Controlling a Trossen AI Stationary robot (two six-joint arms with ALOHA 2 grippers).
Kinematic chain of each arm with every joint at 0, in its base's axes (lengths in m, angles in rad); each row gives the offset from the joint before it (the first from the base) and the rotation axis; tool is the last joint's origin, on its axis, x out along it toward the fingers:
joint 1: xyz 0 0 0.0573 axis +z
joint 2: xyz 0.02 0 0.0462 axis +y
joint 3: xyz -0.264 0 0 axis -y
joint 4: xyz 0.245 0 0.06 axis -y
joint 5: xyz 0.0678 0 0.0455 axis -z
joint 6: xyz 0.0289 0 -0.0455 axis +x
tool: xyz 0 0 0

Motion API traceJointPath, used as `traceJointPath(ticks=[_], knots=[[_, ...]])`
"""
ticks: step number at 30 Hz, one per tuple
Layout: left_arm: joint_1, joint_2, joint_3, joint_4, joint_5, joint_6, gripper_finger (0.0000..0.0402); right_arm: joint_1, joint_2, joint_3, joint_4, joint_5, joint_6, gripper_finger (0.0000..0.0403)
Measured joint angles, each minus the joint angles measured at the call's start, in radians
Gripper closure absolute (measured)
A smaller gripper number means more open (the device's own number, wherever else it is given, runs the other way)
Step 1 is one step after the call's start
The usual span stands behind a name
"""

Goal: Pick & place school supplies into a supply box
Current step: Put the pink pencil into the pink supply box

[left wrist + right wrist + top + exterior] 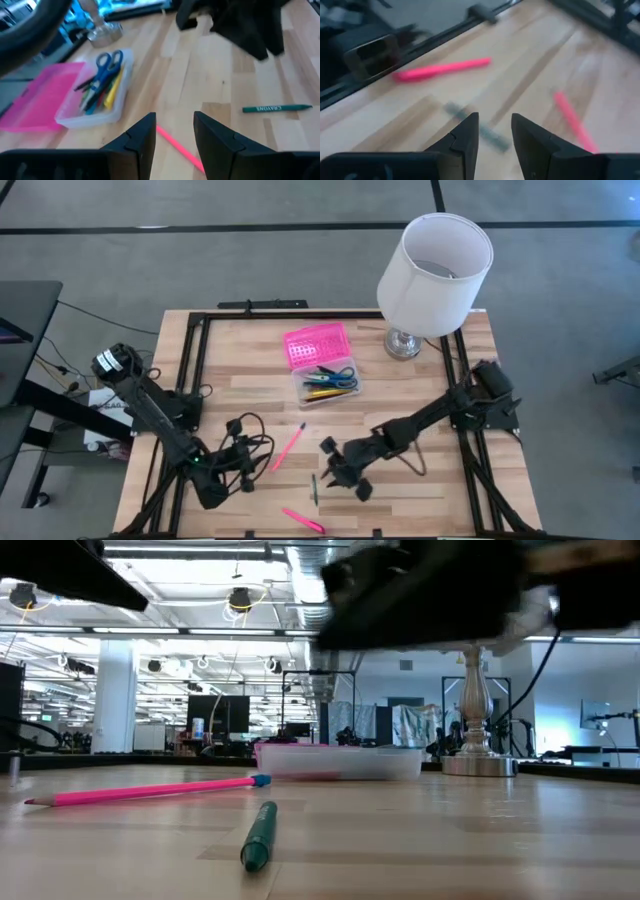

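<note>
Your right gripper (333, 470) hangs with its fingers (465, 135) spread a little — nothing is pinched between them and they touch nothing. Just below and ahead of its tips lies the green crayon (314, 488), flat on the wooden table (430, 380); in the high view its long axis runs roughly toward and away from the table's near edge. Beyond the crayon, at the near edge, lies a pink marker (303, 521), slanted. On the gripper's other side a pink pencil (288, 446) lies diagonally, its far end pointing toward the supply box (325, 383).

Your left gripper (238, 465) is likewise parted and empty, its fingers (142, 137) held above the table with the pink pencil passing under the gap between them.

The supply box sits farther up the table from both grippers, its pink lid (317, 345) swung open behind it — blue-handled scissors (338, 374) and several pens already lie inside.

Both arms reach in from the table's outer sides, elbows low, wrists angled toward the middle.
</note>
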Motion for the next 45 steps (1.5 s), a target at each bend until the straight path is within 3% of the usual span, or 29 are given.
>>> traceJointPath(ticks=[4, 10, 18, 27, 36, 45], knots=[[-0.048, 0.000, 0.000, -0.001, -0.088, 0.002, 0.0274, -0.055, 0.075, 0.145, -0.147, 0.005, -0.077, 0.0292], [-0.117, 0.000, 0.000, -0.008, -0.143, 0.004, 0.0274, -0.150, 0.183, 0.317, -0.295, 0.004, -0.169, 0.0292], [-0.221, 0.000, 0.000, -0.067, -0.264, -0.051, 0.0274, -0.232, 0.288, 0.442, -0.413, -0.016, -0.244, 0.0292], [-0.262, 0.000, 0.000, -0.079, -0.337, -0.052, 0.0274, -0.290, 0.301, 0.472, -0.473, -0.046, -0.270, 0.0292], [-0.262, 0.000, 0.000, -0.094, -0.349, -0.051, 0.0274, -0.328, 0.333, 0.467, -0.479, -0.127, -0.320, 0.0292], [-0.262, 0.000, 0.000, -0.104, -0.361, -0.058, 0.0274, -0.338, 0.351, 0.470, -0.464, -0.136, -0.338, 0.0295]])
